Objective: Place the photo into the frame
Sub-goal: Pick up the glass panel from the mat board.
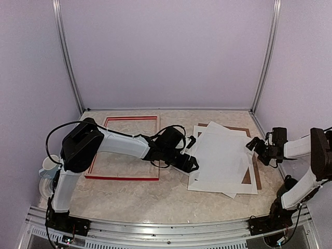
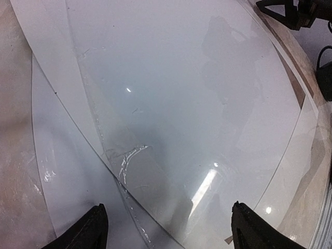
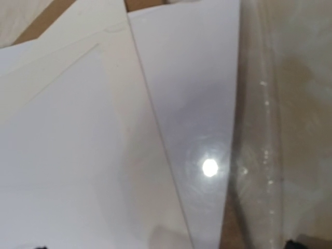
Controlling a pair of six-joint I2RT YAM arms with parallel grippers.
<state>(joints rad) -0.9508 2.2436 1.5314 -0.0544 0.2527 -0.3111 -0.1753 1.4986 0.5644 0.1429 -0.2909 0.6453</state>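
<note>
Though flat, photo (image 1: 223,153) beneath left gripper (image 1: 193,153)

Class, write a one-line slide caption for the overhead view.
Left hand open at the edge of a stack of white sheets beside the red frame, right hand open at the opposite edge.

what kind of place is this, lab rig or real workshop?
Likely a lab robot cell, not a workshop: plain lilac walls and aluminium posts enclose the table, and the left arm and right arm sit on an aluminium rail at its near edge.
</note>
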